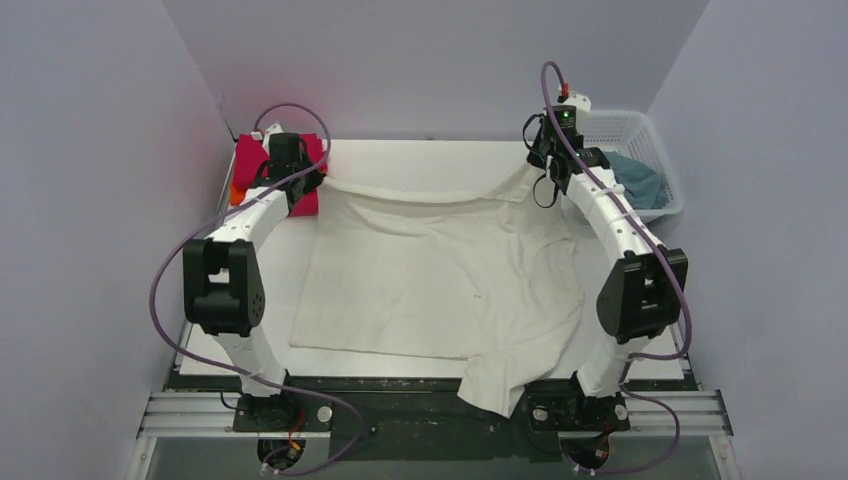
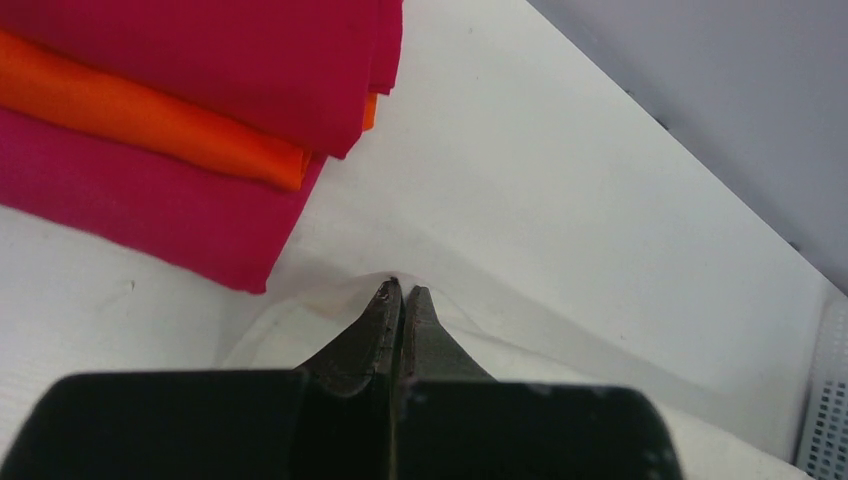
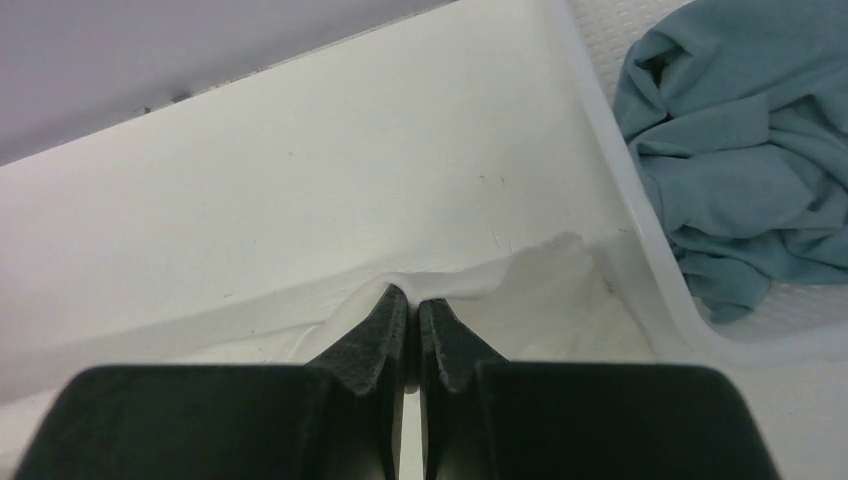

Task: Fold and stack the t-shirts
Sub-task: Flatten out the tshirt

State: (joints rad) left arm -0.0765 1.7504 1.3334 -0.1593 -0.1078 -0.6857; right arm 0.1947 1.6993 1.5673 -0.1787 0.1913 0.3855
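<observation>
Left fingers (image 2: 375,335) and right fingers (image 3: 380,340) clamp the far corners of one cream t-shirt (image 1: 440,270). One grey-blue t-shirt (image 3: 740,150) sits in the basket (image 3: 640,250).

Soft, even light is falling from above — the cream t-shirt (image 1: 440,270) is nearly washing out against the white table (image 1: 420,155), with faint shadows tracing its folds. In the wrist views, the left gripper (image 2: 402,292) and right gripper (image 3: 412,297) are blurring into dark masses near the lens; the walls (image 1: 430,60) are reading lilac.
</observation>
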